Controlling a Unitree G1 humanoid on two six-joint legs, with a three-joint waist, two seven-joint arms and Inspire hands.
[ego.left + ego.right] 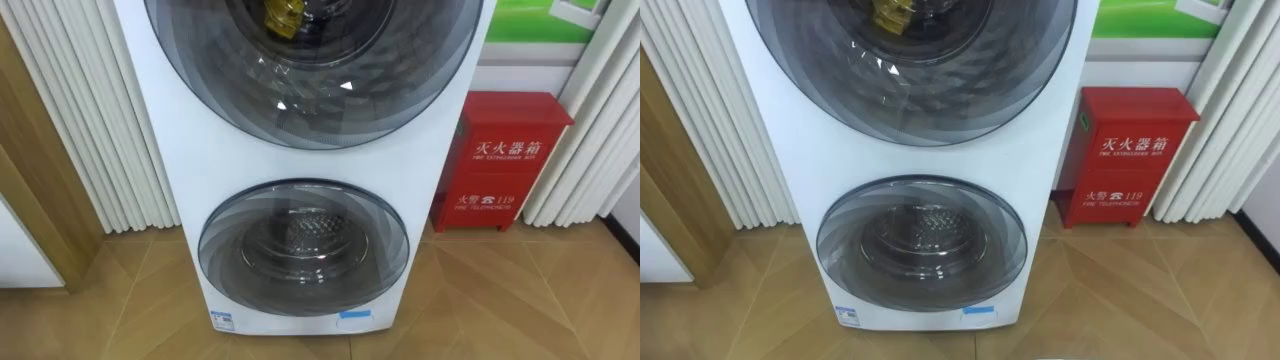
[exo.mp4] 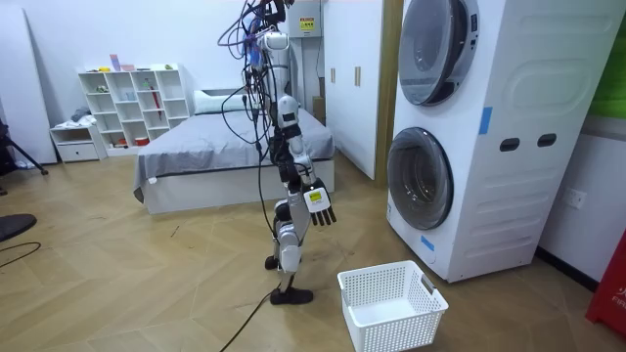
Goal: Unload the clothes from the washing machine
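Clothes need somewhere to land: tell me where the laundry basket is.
The white basket sits on the floor, low in the room view, in front of the washing machine, beside the robot's feet.
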